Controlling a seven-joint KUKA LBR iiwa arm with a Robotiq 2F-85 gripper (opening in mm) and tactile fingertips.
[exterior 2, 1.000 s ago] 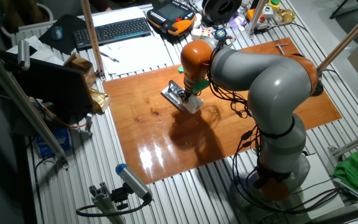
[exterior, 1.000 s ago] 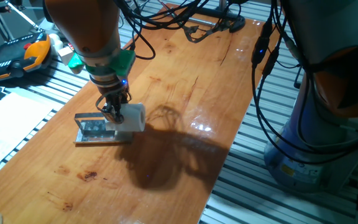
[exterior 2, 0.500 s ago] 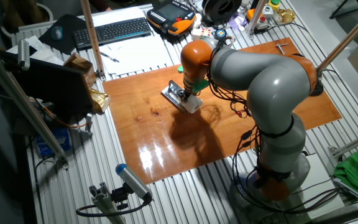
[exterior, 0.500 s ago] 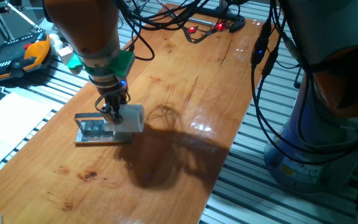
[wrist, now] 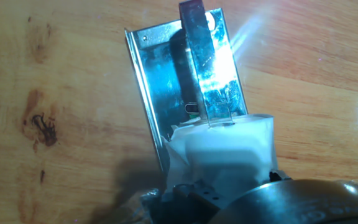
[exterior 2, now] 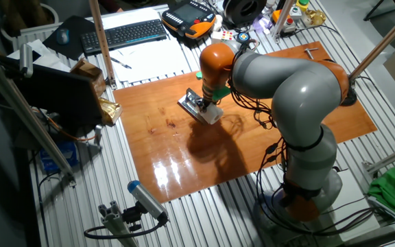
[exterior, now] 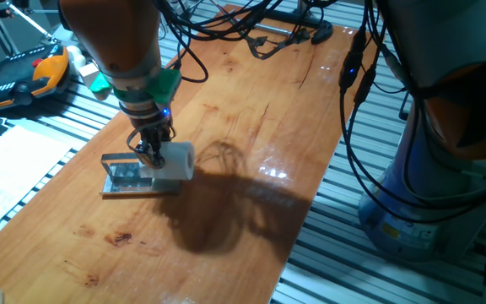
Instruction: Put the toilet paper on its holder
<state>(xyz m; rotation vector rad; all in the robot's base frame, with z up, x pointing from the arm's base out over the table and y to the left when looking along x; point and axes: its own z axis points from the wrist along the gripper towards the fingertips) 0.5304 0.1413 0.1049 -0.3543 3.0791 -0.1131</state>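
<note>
The toilet paper (exterior: 175, 162) is a small white roll held just above the wooden table, on its side. My gripper (exterior: 150, 152) is shut on its end nearest the holder (exterior: 127, 176), a shiny silver plate lying flat. In the hand view the holder's raised bar (wrist: 207, 68) runs toward the toilet paper (wrist: 222, 149), and the bar's free end meets the roll's face. Whether the bar is inside the core is hidden. From the other fixed view the toilet paper (exterior 2: 212, 114) overlaps the right end of the holder (exterior 2: 191, 103), beneath the gripper (exterior 2: 206, 105).
The wooden table (exterior: 251, 127) stretches right and forward of the holder. Black cables (exterior: 268, 38) lie at its far end. An orange pendant (exterior: 24, 76) sits off the left edge. A keyboard (exterior 2: 122, 34) and papers lie beyond the table.
The gripper has carried the roll slightly left, closer onto the holder's bar. The holder has stayed in place.
</note>
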